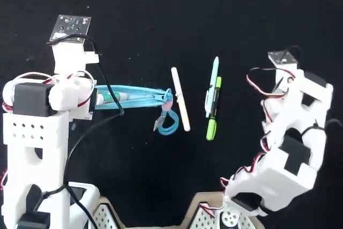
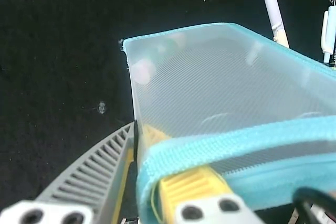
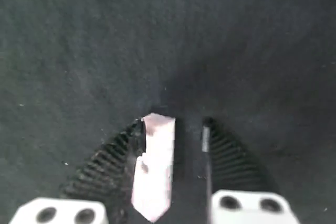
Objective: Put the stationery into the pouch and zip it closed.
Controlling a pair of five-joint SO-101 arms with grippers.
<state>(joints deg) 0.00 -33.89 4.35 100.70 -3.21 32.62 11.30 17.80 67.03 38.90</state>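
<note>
The light blue mesh pouch (image 1: 136, 98) stands on edge left of the table's middle. Its blue strap loop (image 1: 169, 122) lies at its right end. My left gripper (image 1: 98, 100) is shut on the pouch's left end. In the left wrist view the blue-trimmed pouch (image 2: 220, 87) is pinched in my left gripper (image 2: 137, 129). A white pen (image 1: 180, 99), a pale blue pen (image 1: 212, 85) and a green highlighter (image 1: 214, 110) lie on the cloth right of the pouch. My right gripper (image 3: 173, 121) hangs over bare cloth, partly open around a pale pink block (image 3: 155, 166).
Black cloth (image 1: 161, 36) covers the whole table. The right arm (image 1: 292, 132) is folded up at the right side, apart from the pens. Something green and white (image 1: 110, 97) shows through the pouch near my left gripper.
</note>
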